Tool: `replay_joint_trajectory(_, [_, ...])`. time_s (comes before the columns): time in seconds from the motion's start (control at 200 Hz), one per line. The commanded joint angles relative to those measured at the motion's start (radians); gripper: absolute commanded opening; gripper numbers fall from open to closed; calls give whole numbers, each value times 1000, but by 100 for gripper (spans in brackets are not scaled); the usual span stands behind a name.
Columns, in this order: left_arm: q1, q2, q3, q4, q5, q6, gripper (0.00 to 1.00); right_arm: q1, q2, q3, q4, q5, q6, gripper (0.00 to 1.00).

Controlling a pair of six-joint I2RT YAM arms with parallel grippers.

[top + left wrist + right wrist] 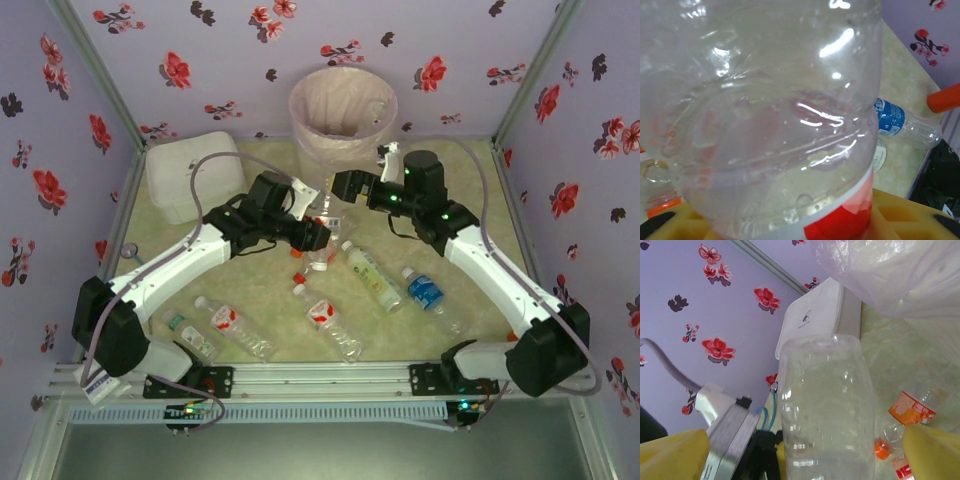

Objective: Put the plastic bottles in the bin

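The left pincer (pixel 320 238) clamps a clear red-labelled plastic bottle (pixel 785 125), its label cut off and unreadable, the right pincer (pixel 332 190) gapes wide around it, and print on the blue-labelled bottle (pixel 889 116) at three o'clock is blurred.

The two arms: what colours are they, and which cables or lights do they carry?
Both the left arm and right arm have white links with black joints. A grey cable loops along each. Small green lights glow on the right arm. The end effector fingers are yellow.
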State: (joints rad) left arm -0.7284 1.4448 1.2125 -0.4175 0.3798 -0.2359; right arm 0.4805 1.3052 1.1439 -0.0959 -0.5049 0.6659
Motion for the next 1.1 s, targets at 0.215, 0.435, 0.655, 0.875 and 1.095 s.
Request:
replay_joint_trajectory(0.215, [-6,-57,-30,50,103,87,35,6,113,109,-1,43,-10,83])
replay_joint_trajectory(0.435, [-5,-66,-37,59,74,76,41,6,136,143,1,31,-15,63])
replay_joint_trajectory(0.655, [-2,-108,-65,75,-105,47,77,0,122,247,-89,52,-91,47])
replay_joint_trajectory(0.875, [9,-210,-82,44,-237,-56,100,-39,133,470,-210,83,-238,40])
replay_joint_trajectory(1.095, [41,-243,-42,-230,-381,-248,100,-116,172,722,-137,170,-314,28])
